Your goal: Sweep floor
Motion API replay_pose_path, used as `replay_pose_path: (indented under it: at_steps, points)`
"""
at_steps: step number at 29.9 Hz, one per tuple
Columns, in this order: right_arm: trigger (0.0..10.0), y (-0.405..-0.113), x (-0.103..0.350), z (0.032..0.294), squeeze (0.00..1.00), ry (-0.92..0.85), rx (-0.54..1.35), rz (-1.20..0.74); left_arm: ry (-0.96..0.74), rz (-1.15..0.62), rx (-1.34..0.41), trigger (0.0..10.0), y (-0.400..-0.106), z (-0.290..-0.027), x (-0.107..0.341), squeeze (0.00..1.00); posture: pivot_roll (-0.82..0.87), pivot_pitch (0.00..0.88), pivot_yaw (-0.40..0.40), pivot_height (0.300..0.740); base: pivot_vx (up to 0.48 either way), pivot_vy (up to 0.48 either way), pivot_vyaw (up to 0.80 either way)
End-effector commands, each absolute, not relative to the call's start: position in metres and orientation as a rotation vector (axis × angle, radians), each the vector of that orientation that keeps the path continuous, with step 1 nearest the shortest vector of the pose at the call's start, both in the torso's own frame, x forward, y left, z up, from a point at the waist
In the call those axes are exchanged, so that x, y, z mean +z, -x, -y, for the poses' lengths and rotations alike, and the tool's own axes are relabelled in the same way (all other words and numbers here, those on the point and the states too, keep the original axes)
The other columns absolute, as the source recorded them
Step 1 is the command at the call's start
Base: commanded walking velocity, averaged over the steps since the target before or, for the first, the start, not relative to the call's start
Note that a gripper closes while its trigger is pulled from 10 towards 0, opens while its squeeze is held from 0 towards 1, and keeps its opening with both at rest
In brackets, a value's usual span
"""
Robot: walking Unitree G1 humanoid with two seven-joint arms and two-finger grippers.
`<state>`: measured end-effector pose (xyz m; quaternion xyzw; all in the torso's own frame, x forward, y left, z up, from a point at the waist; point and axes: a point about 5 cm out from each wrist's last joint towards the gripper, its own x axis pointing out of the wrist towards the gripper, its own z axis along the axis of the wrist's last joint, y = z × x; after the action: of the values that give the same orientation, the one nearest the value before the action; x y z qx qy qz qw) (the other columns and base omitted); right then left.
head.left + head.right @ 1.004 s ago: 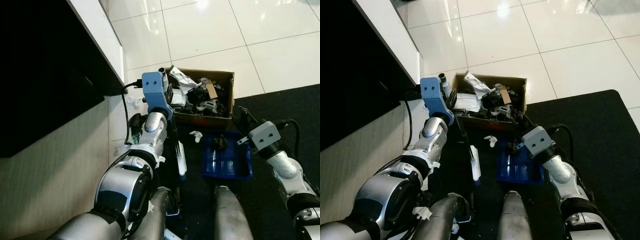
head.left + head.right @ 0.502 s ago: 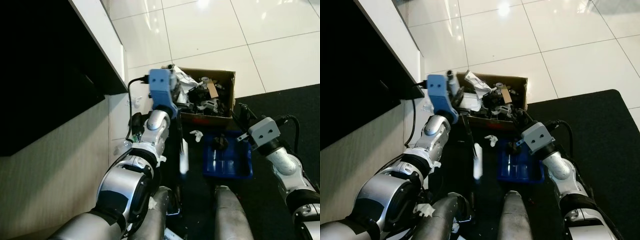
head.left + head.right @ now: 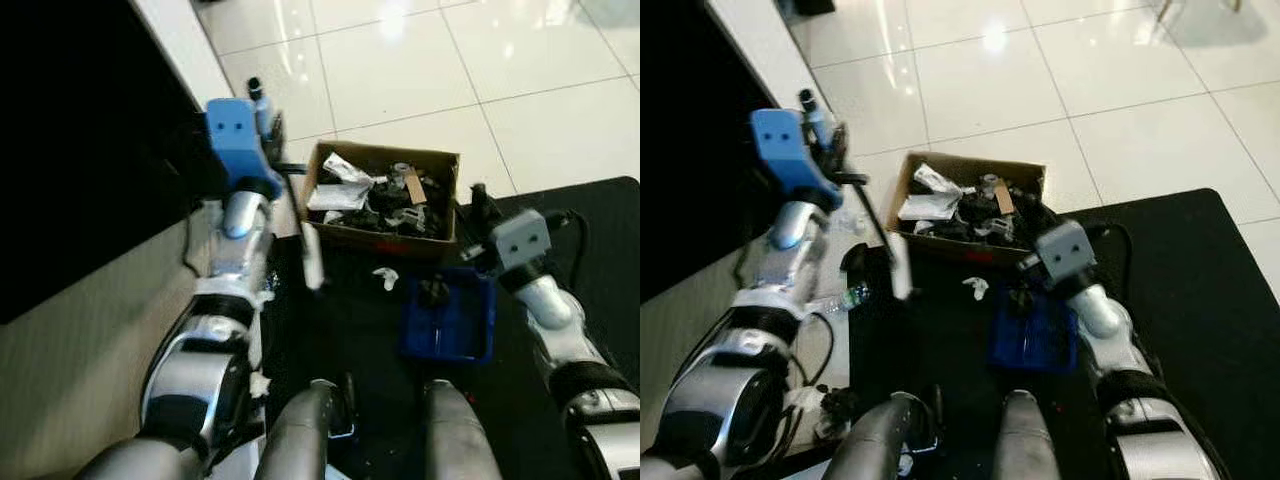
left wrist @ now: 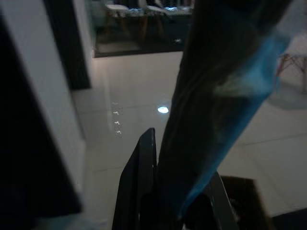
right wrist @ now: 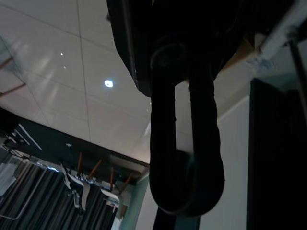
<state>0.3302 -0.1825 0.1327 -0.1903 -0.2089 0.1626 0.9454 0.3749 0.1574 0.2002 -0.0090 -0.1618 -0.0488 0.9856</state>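
A small brush (image 3: 311, 258) with a dark handle and pale head hangs tilted beside the cardboard box (image 3: 383, 196) of scraps. A blue dustpan (image 3: 447, 320) lies flat on the black mat (image 3: 370, 330) just before that box, white debris (image 3: 385, 277) between them.

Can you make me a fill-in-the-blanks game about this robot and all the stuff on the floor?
1. The cardboard box full of junk sits on the white ____ floor.
2. The dustpan on the black mat is coloured ____.
3. The left hand holds a long black ____ with a white end.
4. The small white scrap lies between the dustpan and the ____.

Missing words: tiled; blue; handle; box
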Motion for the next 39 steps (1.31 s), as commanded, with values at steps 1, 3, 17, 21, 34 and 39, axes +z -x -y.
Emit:
replay_pose_path:
  at_steps: [1,3,17,21,34,39]
  points:
    - [10.0,-0.332,0.141,0.178,0.0,0.363,0.328,0.467,-0.018,0.345,-0.074,10.0,-0.372,-0.166,0.207,0.0,-0.07,0.102,0.079,0.74,0.0,0.0,0.0]
    - [10.0,-0.334,0.141,0.173,0.0,0.342,0.34,0.457,-0.059,0.304,-0.057,10.0,-0.365,-0.177,0.203,0.0,-0.06,0.096,0.073,0.74,0.0,0.0,0.0]
    - [10.0,-0.34,0.174,0.167,0.0,0.266,0.3,0.589,-0.28,0.196,0.119,10.0,-0.33,-0.223,0.184,0.0,-0.03,0.074,0.053,0.74,0.0,0.0,0.0]
    - [10.0,-0.34,0.19,0.169,0.0,0.256,0.287,0.654,-0.313,0.137,0.189,10.0,-0.328,-0.231,0.179,0.0,-0.04,0.07,0.059,0.74,0.0,0.0,0.0]
    - [10.0,-0.327,0.265,0.166,0.0,0.29,0.341,0.902,-0.299,0.044,0.284,10.0,-0.323,-0.239,0.162,0.0,-0.05,0.064,0.064,0.74,0.0,0.0,0.0]
    - [10.0,-0.325,0.291,0.172,0.0,0.334,0.342,0.968,-0.305,0.03,0.297,10.0,-0.323,-0.24,0.162,0.0,-0.05,0.064,0.067,0.74,0.0,0.0,0.0]
